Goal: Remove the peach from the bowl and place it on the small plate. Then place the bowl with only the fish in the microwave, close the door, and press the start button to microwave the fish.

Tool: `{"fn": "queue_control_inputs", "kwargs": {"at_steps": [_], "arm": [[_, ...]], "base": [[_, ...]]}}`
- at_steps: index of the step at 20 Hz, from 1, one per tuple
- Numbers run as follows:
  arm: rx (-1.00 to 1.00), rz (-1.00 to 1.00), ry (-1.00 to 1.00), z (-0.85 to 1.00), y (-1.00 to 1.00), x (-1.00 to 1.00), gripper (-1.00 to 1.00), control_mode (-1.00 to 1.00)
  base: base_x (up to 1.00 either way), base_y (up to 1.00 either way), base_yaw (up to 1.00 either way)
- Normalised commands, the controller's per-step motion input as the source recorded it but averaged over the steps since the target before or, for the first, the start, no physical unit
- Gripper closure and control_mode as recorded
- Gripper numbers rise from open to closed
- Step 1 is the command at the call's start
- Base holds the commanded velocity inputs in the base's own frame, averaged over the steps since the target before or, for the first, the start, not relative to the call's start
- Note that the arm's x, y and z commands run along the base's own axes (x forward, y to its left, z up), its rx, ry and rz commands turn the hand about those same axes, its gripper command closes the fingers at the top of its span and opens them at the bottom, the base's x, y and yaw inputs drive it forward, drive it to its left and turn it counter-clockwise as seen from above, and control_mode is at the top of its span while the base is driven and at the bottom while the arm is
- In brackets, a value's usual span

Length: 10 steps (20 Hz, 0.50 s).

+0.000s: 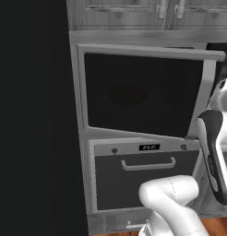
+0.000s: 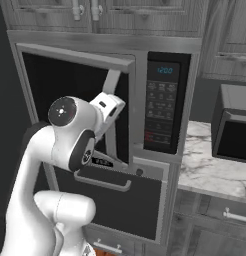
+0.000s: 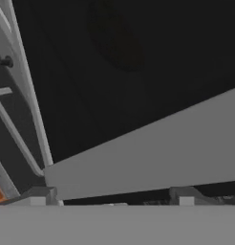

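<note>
The claw [image 3: 112, 195] sat spread against the edge of the microwave door [image 1: 143, 94], which stood part-way open just ahead of it. Closing the door seemed the step in hand; next, a push shut, then the start button on the panel [image 2: 162, 102] beside it.

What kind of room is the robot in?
It looks like a kitchen. There's a built-in microwave with its door swung partly open and a keypad panel beside it, an oven below, wooden cabinets above and a marble counter to the side.
</note>
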Motion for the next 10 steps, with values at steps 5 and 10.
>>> {"fn": "queue_control_inputs", "kwargs": {"at_steps": [5, 10], "arm": [[-0.01, 0.00, 0.01, 0.18, 0.53, 0.93, -1.00, -1.00], [-0.05, 0.00, 0.05, 0.34, 0.51, 0.83, -1.00, -1.00]], "base": [[0.00, 0.00, 0.00], [0.00, 0.00, 0.00]]}}
